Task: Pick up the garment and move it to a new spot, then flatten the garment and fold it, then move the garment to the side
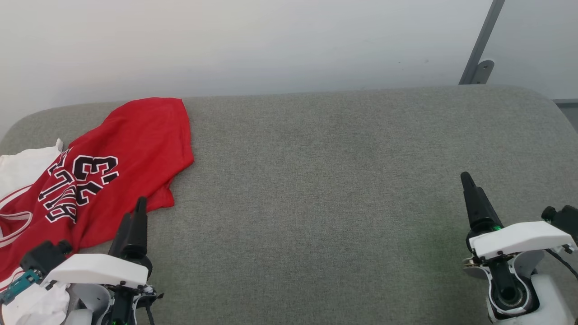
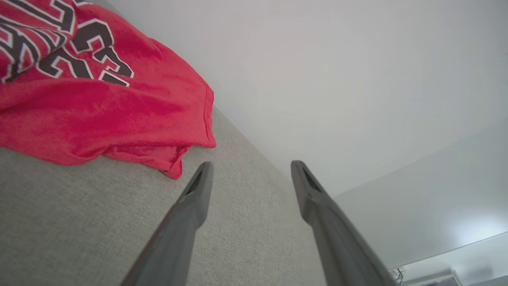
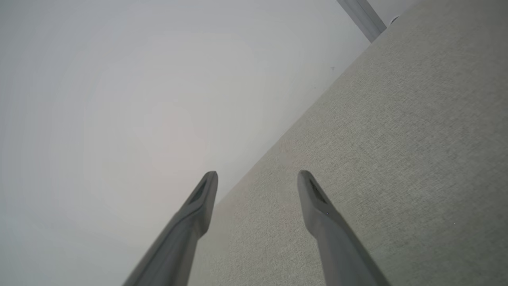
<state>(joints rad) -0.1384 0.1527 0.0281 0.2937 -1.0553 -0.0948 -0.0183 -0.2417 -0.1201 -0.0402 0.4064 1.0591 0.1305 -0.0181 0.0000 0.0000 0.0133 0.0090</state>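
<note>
Garment (image 1: pixel 122 149): soft, light, limp, we judge.
Hold: we favour its near hem corner (image 2: pixel 174 169).
Left gripper (image 2: pixel 250 169): spread wide, empty, near that hem.
Right gripper (image 3: pixel 258 176): spread wide, empty.

Soft, even, bright light; faint shadows; wrist views bend at edges

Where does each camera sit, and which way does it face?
Head view: on the head, facing forward and down at the grey surface, garment at its left; left jaws lower left, right jaws lower right.
Left wrist view: on the left wrist, facing along the open left jaws toward the garment's edge and wall.
Right wrist view: on the right wrist, facing along the open right jaws over bare surface toward the wall.
Head and left wrist views share the garment's lettering.
</note>
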